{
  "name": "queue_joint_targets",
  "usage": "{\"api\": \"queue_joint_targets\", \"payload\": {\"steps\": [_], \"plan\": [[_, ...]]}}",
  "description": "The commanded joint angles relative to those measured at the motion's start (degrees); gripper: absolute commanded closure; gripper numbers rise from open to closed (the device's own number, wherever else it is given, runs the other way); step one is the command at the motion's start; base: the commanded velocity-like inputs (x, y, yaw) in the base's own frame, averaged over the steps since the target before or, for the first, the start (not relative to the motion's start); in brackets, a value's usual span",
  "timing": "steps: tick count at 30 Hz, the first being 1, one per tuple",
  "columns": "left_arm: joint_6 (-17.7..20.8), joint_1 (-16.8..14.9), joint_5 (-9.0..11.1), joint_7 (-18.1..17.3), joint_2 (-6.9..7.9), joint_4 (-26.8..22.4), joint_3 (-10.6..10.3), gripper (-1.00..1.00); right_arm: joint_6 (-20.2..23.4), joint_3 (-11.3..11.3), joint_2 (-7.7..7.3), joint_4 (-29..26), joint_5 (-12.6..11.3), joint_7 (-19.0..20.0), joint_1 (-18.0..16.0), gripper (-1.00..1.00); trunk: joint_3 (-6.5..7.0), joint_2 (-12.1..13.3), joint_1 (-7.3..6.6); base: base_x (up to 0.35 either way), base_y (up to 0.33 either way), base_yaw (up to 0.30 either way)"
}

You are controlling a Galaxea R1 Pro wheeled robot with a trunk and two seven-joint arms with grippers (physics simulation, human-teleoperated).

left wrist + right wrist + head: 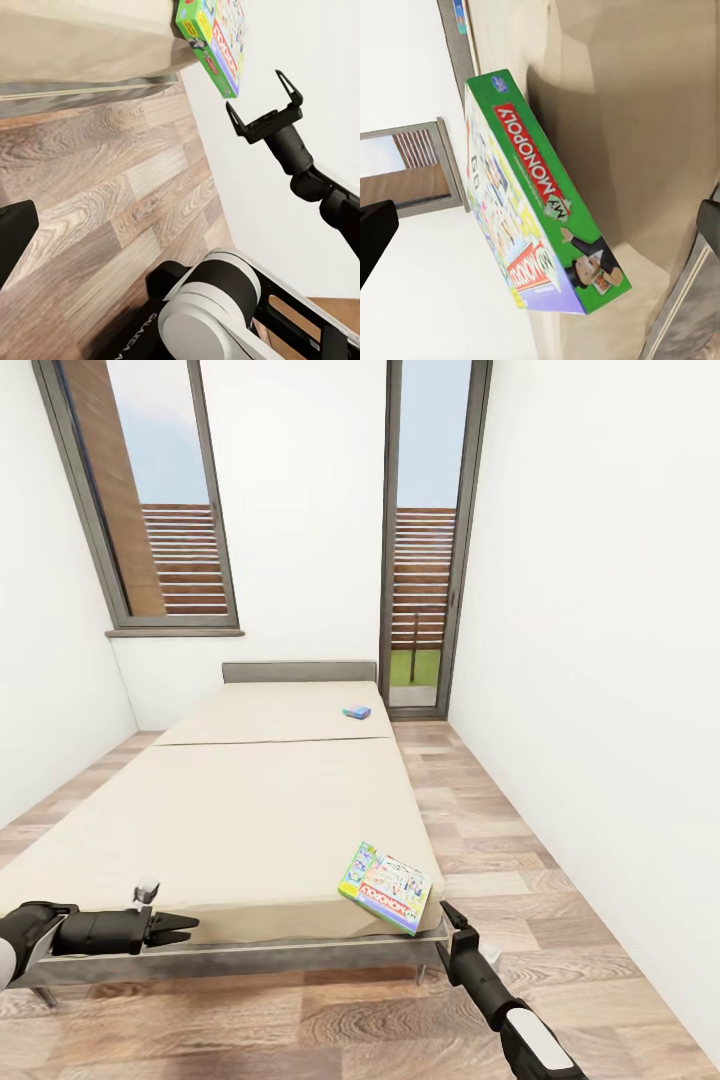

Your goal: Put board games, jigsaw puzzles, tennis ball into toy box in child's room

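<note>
A My Monopoly board game box (pixel 388 888) lies at the near right corner of the bed (pixel 250 800), and a small blue game box (pixel 357 712) sits near the headboard. The right gripper (pixel 452 932) hovers just beside the Monopoly box with fingers spread, empty. The left gripper (pixel 182 928) hangs at the bed's foot with its fingers spread open, holding nothing.

Saw green Monopoly box (pixel 540 202) lying flat on beige bed (pixel 645 112) nr its edge; window (pixel 412 172) & white wall (pixel 405 60) behind.

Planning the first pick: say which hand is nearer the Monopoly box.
Right. The right hand is open just off the Monopoly box at the bed's foot corner; the left hand is across the foot.
</note>
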Motion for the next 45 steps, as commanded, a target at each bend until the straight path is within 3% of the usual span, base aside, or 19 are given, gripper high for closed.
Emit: {"api": "queue_joint_targets", "payload": {"steps": [1,4,19,24,31,45], "plan": [[0.6,0.0,-0.5,-0.3,0.02,0.0,0.3,-1.0,0.5,-0.3,0.05,0.0,-0.4,0.0,0.0,-1.0,-0.06,0.0,-0.01,0.0,0.0,0.0],[0.6,0.0,-0.4,-0.3,0.04,0.0,0.3,-1.0,0.4,-0.3,0.09,0.0,-0.4,-0.2,0.0,-1.0,-0.06,0.0,-0.01,0.0,0.0,0.0],[0.6,0.0,-0.4,-0.3,0.06,0.0,0.3,-1.0,0.0,-0.1,0.65,0.0,-0.3,-0.5,0.0,-1.0,-2.75,-6.0,3.28,0.0,0.0,0.0],[0.7,0.0,-0.4,-0.3,0.06,0.0,0.3,-1.0,0.1,-0.1,0.78,0.0,0.7,-0.6,-0.1,-1.0,-2.75,-6.0,3.28,0.0,0.0,0.0],[0.8,0.0,-0.4,-0.3,0.07,0.0,0.3,-1.0,0.1,-0.2,0.91,0.1,4.7,-2.0,-0.1,-1.0,-2.75,-6.0,3.28,0.0,0.0,0.0],[0.9,0.0,-0.3,-0.3,0.23,0.0,0.4,-1.0,0.0,-0.2,0.94,0.0,5.8,-2.6,-0.1,-1.0,-2.75,-6.0,3.28,0.0,0.1,0.0]]}}
